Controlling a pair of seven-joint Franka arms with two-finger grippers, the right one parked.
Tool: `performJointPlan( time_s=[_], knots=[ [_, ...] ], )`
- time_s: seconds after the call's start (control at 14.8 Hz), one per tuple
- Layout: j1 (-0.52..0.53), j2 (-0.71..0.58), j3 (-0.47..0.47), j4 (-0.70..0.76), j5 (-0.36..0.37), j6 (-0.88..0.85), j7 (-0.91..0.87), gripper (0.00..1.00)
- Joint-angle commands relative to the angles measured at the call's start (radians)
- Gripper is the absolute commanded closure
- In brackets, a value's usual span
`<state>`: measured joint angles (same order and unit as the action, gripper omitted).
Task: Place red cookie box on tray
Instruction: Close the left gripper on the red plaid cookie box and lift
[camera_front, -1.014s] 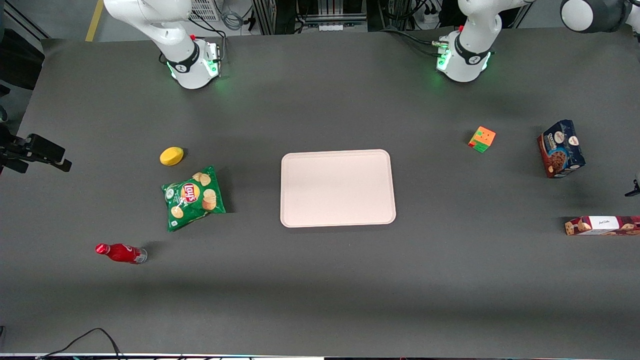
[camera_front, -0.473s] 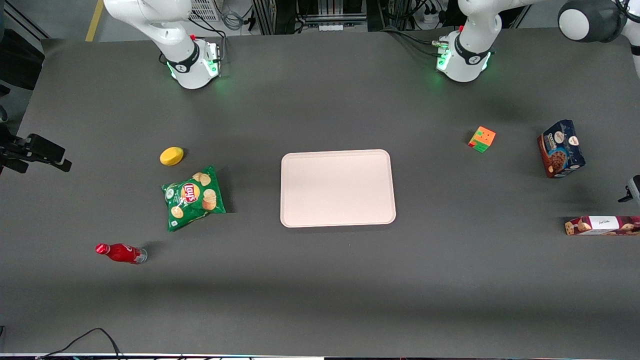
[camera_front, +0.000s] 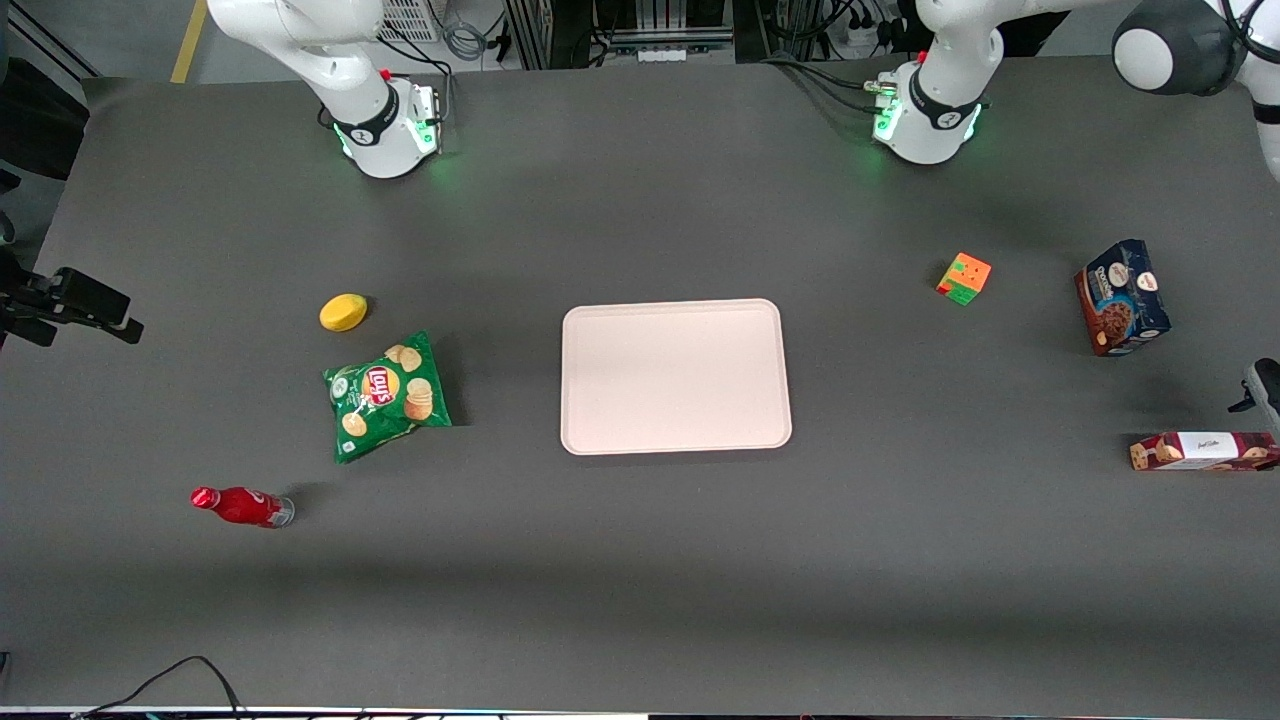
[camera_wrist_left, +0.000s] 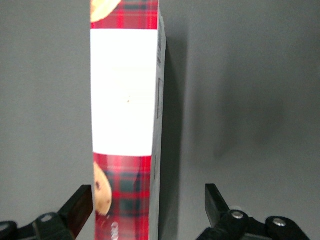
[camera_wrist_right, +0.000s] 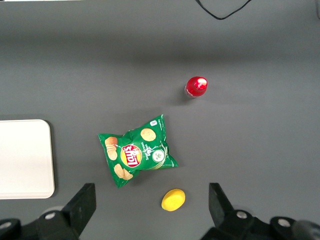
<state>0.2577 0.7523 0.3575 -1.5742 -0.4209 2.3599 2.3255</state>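
Note:
The red cookie box (camera_front: 1205, 451) lies flat on the table at the working arm's end, a long dark-red plaid box with a white label panel. In the left wrist view the red cookie box (camera_wrist_left: 125, 100) runs lengthwise between the two black fingers (camera_wrist_left: 80, 212) of my gripper (camera_wrist_left: 148, 207). The gripper is open above it, one finger close to the box's edge and the other well clear. Only a bit of the wrist (camera_front: 1264, 388) shows at the front view's edge. The pale-pink tray (camera_front: 675, 376) sits bare mid-table, toward the parked arm from the box.
A dark-blue cookie box (camera_front: 1120, 297) stands farther from the front camera than the red box, with a colour cube (camera_front: 964, 278) beside it. A green chips bag (camera_front: 386, 395), a yellow lemon (camera_front: 343, 312) and a red bottle (camera_front: 243, 506) lie toward the parked arm's end.
At the front view's edge the working arm's wrist has come further into sight near the red cookie box. The objects on the table have not moved.

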Motion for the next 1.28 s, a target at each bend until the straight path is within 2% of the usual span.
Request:
performJointPlan(
  time_s=[0.0, 0.14, 0.27, 0.41, 0.47, 0.54, 0.95, 1.22],
  knots=[
    [-0.005, 0.038, 0.003, 0.020, -0.045, 0.012, 0.026, 0.00],
    [-0.003, 0.050, -0.002, 0.020, -0.058, 0.012, 0.026, 0.03],
    [-0.005, 0.053, -0.003, 0.020, -0.059, 0.012, 0.026, 0.18],
    [-0.011, 0.051, -0.003, 0.025, -0.058, 0.012, 0.026, 0.50],
    [-0.011, 0.051, -0.003, 0.038, -0.056, 0.012, 0.026, 0.69],
    [-0.012, 0.053, -0.003, 0.052, -0.056, 0.012, 0.026, 0.83],
    [-0.035, 0.041, -0.002, 0.151, -0.045, -0.048, 0.002, 0.88],
    [-0.046, -0.002, 0.026, 0.288, -0.030, -0.262, -0.040, 0.89]
  ],
)
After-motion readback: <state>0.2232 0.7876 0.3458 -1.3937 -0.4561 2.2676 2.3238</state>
